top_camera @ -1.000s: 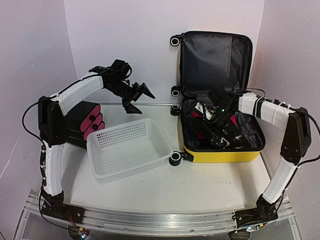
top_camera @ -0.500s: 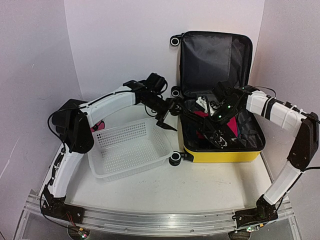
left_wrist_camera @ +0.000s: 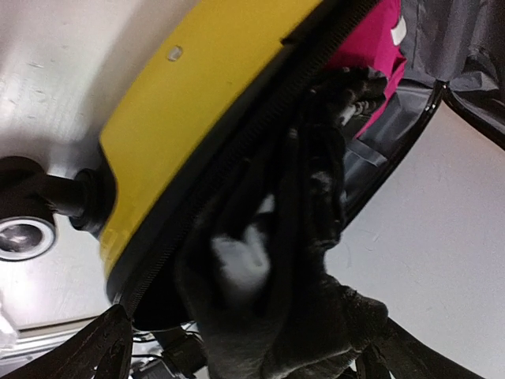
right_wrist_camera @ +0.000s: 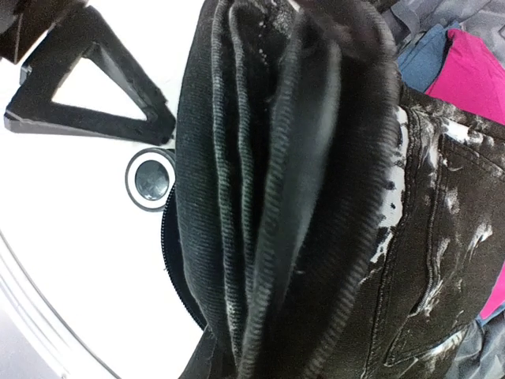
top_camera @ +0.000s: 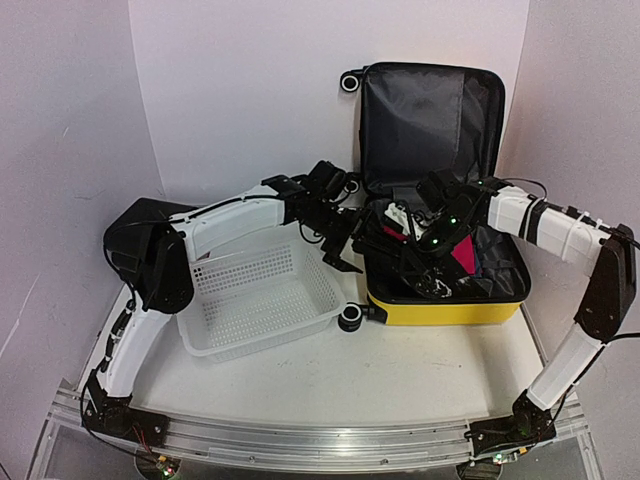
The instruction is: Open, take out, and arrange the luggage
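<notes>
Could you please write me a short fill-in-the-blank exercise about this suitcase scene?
1. The suitcase has a ____ outer shell.
2. Its lid is ____ rather than shut.
3. In the top view, the white basket sits to the ____ of the suitcase.
4. Beside the dark jeans lies a ____ garment.
Missing words: yellow, open, left, pink.

Black denim blocks the right wrist view; the left fingers are cropped below.
</notes>
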Robot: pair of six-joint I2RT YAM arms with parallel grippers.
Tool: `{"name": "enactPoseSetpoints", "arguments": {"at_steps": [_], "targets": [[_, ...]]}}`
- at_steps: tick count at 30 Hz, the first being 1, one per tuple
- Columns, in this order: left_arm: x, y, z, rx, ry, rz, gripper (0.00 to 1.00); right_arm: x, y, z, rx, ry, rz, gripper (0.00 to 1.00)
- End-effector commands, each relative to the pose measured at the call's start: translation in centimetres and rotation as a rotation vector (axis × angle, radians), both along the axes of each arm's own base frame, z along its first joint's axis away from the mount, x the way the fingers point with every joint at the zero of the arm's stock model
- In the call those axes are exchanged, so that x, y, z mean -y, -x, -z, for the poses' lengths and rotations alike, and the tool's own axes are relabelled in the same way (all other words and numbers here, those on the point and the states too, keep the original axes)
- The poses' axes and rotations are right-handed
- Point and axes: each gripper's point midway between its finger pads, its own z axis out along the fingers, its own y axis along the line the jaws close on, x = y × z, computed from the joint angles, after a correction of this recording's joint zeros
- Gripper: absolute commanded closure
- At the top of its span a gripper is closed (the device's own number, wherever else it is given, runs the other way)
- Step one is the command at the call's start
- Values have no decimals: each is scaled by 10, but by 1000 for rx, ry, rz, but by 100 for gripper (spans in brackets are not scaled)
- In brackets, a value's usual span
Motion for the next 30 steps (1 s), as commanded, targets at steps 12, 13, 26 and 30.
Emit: {"name": "enactPoseSetpoints", "arguments": {"at_steps": [12,13,26,30], "targets": [[6,-9,-75,136,170,-62,1,-30,-1,-36,78,-141,-75,100],[11,-7,-69,117,169,-59,0,-30,-1,-37,80,-141,-76,100],[37,11,-20,-1,102,-25,4,-39,-6,-53,112,-166,-91,100],[42,10,-15,14,98,-21,18,-41,-6,-52,116,-152,-95,100]]}}
